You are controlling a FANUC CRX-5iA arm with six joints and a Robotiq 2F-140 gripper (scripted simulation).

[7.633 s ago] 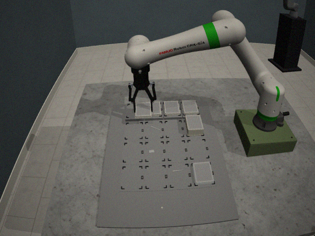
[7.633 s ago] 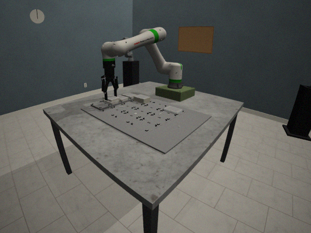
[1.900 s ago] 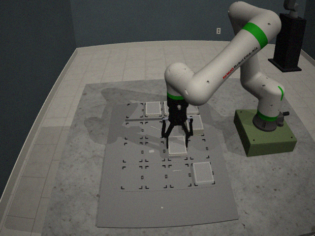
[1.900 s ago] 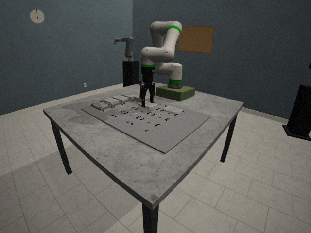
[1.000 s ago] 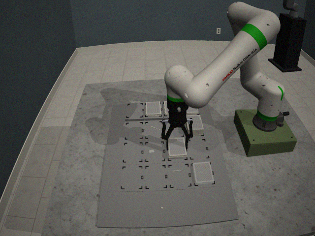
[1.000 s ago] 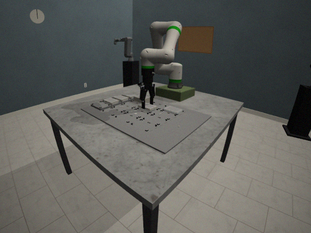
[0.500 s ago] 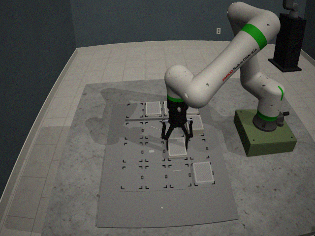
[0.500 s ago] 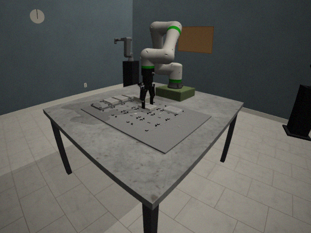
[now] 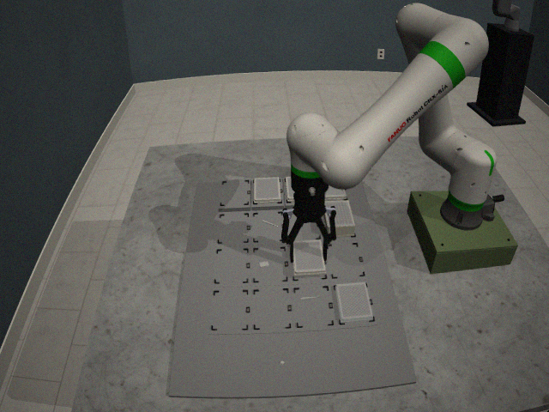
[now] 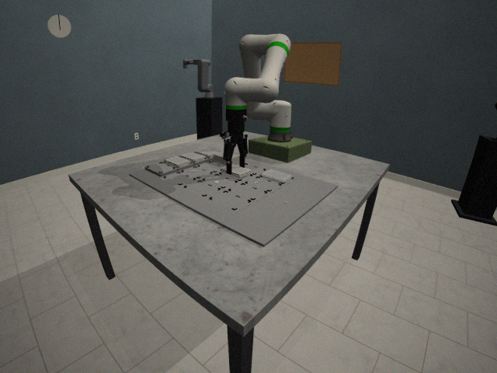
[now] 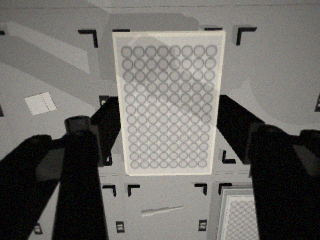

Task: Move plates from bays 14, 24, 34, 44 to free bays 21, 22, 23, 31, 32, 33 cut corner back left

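Observation:
My gripper (image 9: 309, 257) (image 10: 235, 167) (image 11: 168, 110) is shut on a sealed 96-well plate (image 9: 309, 264) (image 10: 241, 172) (image 11: 167, 90), gripping its long sides. The plate hangs level and very low over bay 22, between that bay's black corner pieces; I cannot tell whether it touches the floor. On the raised column 4 strip, a plate (image 9: 267, 189) (image 10: 176, 160) lies in bay 34. The plates in bay 24 (image 10: 194, 155) and bay 14 (image 9: 337, 193) are partly hidden by the wrist in the top view. Bay 44 looks bare.
The taller deep-well block (image 9: 343, 219) stands in bay 13, close behind the gripper. A sealed plate (image 9: 353, 301) (image 10: 276, 175) (image 11: 240, 215) lies in bay 11. A small white label (image 9: 263, 263) (image 11: 41, 103) and a thin sliver (image 9: 310, 297) (image 11: 161, 210) lie on the grey deck mat (image 9: 288, 363).

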